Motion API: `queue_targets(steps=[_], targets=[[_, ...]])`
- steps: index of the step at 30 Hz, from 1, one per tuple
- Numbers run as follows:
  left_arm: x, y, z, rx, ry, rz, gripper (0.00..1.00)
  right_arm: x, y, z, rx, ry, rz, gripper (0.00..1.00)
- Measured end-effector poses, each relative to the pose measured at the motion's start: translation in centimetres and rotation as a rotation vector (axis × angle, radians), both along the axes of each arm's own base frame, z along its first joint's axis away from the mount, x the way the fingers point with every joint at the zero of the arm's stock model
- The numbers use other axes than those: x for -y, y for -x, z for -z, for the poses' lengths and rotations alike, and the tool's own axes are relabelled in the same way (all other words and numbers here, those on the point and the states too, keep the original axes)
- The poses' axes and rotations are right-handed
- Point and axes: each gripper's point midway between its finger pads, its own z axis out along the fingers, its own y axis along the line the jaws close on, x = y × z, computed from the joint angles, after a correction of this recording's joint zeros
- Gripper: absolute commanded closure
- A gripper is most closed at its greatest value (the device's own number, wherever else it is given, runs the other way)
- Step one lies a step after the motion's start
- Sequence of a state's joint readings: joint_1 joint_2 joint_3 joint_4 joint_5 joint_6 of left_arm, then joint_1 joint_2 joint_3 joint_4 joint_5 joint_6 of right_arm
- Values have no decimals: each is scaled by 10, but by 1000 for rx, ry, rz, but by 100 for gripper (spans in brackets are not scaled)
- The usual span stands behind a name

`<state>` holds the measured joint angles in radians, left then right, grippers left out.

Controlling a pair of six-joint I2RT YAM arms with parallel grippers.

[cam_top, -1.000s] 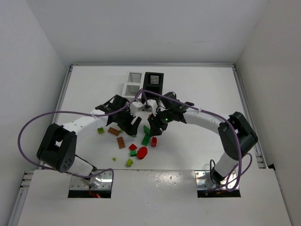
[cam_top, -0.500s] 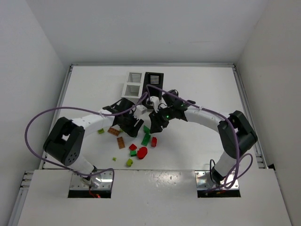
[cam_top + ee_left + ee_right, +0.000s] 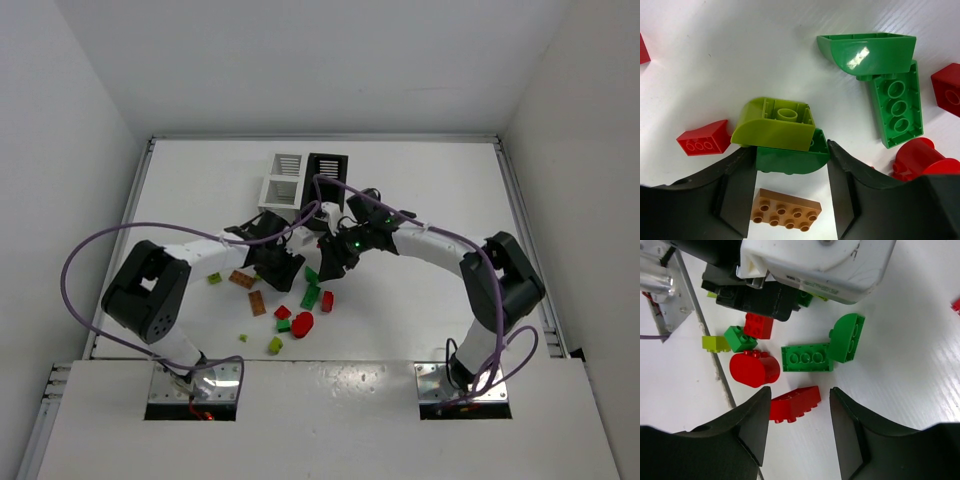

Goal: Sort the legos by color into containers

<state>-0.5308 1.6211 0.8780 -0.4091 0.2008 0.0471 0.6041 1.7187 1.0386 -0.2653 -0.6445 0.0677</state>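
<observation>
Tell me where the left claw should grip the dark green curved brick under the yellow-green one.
By its flat end faces, coming straight down. The dark green curved brick has a rounded face that may slip, the yellow-green curved brick covers its far side, and the orange-brown plate lies close on its near side; the ends are free. The left claw straddles them.

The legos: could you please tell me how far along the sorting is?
Done: nothing visible; from above, no brick shows in the containers. In hand: the left gripper brackets a yellow-green brick overlapping a dark green brick, grip uncertain; the right gripper is open and empty. Left: every brick seen, including the red brick, green plate and orange-brown plate, lies loose on the table.
</observation>
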Motion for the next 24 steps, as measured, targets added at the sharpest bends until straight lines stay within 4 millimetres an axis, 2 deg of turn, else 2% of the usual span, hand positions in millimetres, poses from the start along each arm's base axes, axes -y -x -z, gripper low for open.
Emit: queue_targets(steps=[3, 6, 11, 16, 22, 24], targets=[[0, 0, -1, 14, 8, 2, 61, -3, 3, -2, -29, -23, 0, 49], [-2, 4, -6, 28, 18, 7, 62, -8, 3, -2, -70, -49, 5, 48], [1, 7, -32, 122, 91, 37, 64, -16, 3, 0, -184, -108, 30, 42], [9, 19, -64, 223, 206, 89, 64, -27, 2, 1, -385, -206, 56, 35], [18, 27, -71, 231, 261, 141, 64, -36, -2, -20, -494, -312, 65, 32], [22, 29, -71, 228, 269, 157, 64, -38, -2, -26, -514, -332, 61, 28]])
